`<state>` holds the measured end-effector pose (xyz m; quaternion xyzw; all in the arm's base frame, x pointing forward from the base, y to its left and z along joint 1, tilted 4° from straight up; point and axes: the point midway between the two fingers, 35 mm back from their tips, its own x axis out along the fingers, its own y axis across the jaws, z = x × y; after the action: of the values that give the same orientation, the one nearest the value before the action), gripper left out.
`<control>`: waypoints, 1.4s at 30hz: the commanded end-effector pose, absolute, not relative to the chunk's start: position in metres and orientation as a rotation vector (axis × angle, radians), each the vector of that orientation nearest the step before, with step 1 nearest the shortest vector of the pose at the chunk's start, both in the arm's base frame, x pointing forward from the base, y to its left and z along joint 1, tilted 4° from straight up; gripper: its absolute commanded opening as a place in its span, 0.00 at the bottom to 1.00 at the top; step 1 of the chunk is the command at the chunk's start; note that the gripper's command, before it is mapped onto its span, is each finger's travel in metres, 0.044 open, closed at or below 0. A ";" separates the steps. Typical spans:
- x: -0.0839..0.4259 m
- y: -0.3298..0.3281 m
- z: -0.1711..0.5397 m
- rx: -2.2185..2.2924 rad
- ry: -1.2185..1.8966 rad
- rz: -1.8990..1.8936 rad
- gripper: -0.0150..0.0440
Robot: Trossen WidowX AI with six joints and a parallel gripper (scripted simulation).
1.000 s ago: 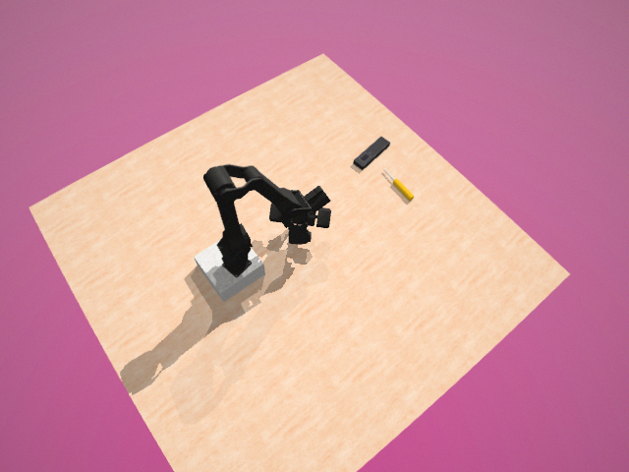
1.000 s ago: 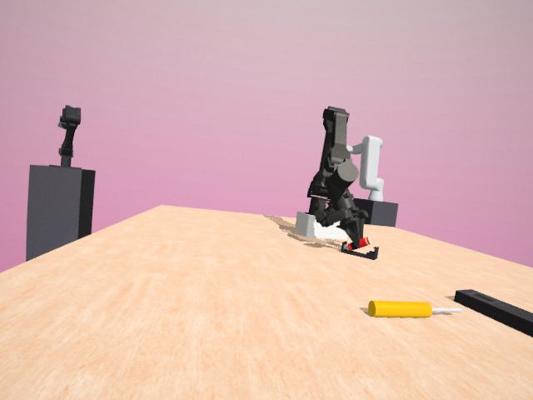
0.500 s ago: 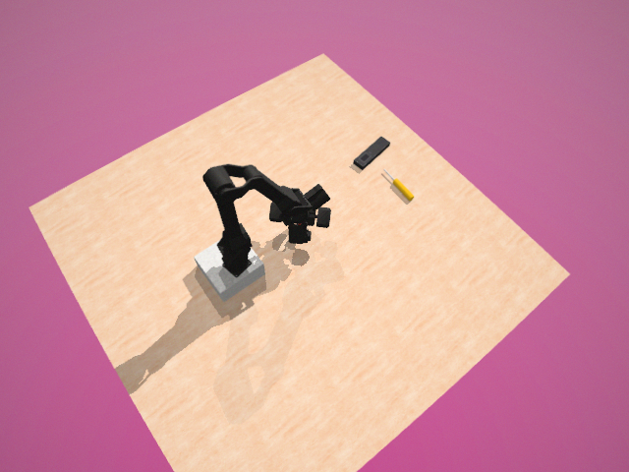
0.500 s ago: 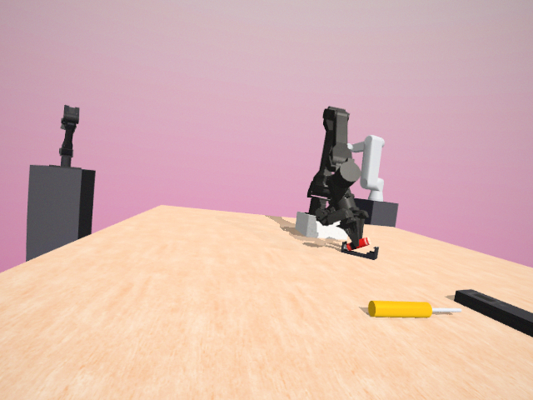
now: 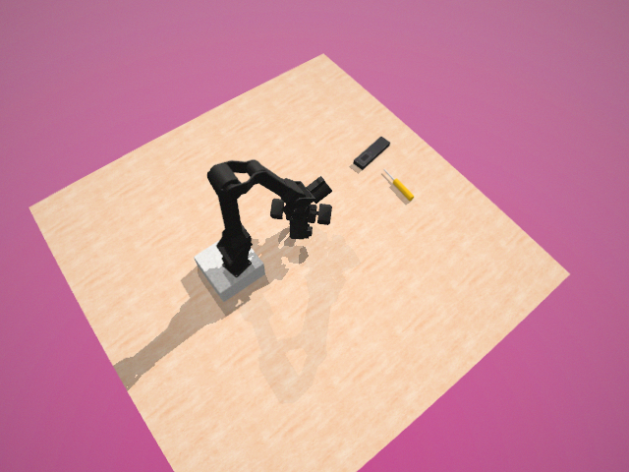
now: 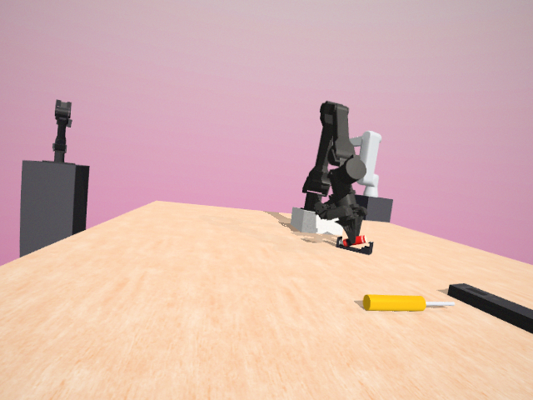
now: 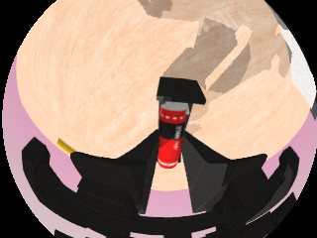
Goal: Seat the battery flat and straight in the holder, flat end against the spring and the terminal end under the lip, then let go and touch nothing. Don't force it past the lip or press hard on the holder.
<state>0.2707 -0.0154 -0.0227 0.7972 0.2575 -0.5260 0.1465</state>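
Note:
The battery (image 6: 360, 240) (image 7: 170, 153) is red with a black band. My gripper (image 6: 354, 242) (image 7: 170, 134) is shut on it around its middle. The black holder (image 6: 356, 249) (image 7: 180, 90) lies on the table under the fingers. In the exterior view the battery is tilted: its left end is low, beside the holder's left end wall, and its right end stands higher, above the holder's right end. In the wrist view the silver flat end is close to the holder's end wall. The spring and lip cannot be made out. In the top view the arm hides the battery.
A yellow-handled screwdriver (image 5: 403, 190) (image 6: 394, 302) (image 7: 65, 146) and a long black box-like object (image 5: 374, 150) (image 6: 490, 304) lie away from the holder. The arm's grey base block (image 5: 218, 274) (image 6: 303, 220) is close behind the gripper. Other arms stand on dark pedestals in the background.

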 end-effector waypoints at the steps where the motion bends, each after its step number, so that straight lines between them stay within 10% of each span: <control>1: 0.267 -0.016 -0.028 2.257 0.730 -1.580 0.37; 42: 0.273 -0.010 -0.030 1.927 0.642 -1.874 0.37</control>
<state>0.2771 -0.0095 -0.0272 0.6982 0.2319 -0.6509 0.1870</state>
